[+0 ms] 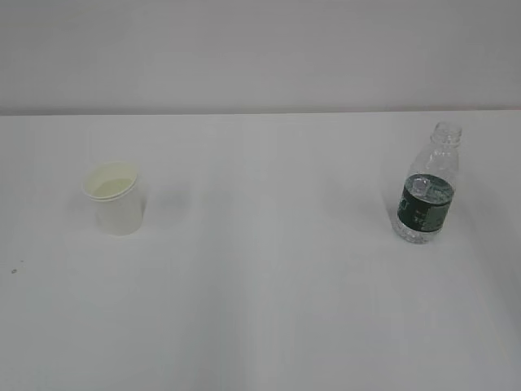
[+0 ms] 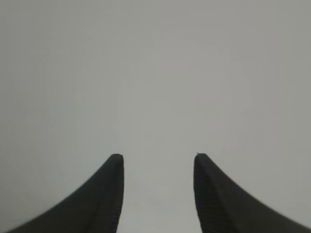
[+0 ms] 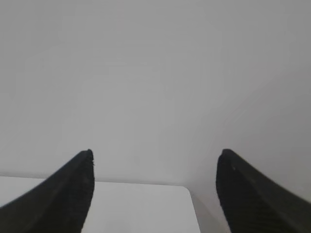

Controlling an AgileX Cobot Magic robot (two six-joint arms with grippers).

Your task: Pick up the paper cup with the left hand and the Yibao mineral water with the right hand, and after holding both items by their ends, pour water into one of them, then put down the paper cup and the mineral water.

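**Cup and bottle both sitting free on the worktop, both grippers spread and empty**

So here's the layout. The paper cup (image 1: 114, 198) is standing upright on the white worktop (image 1: 260, 309), over toward its left edge and roughly mid-depth. Rolled rim up top, cream-coloured inside, and nothing is touching it. The Yibao mineral water (image 1: 428, 187) is way over toward the right edge, well apart from the cup, also upright. No cap on the threaded neck, dark green label band around the middle, and you can see some water in the lower part. There's a tiny dark speck on the worktop near the left edge, can't tell what it is.

Neither arm shows up in the exterior view at all.

In the left wrist view, the left hand (image 2: 158, 194) has its jaws parted with a clear gap between the two black prongs, holding nothing, just a plain pale surface in front of it.

The right wrist view is much the same: the right hand (image 3: 154, 194) has its jaws spread noticeably wider, nothing between them. Beyond the prongs is a pale wall, and low in the frame a white surface with a corner showing.
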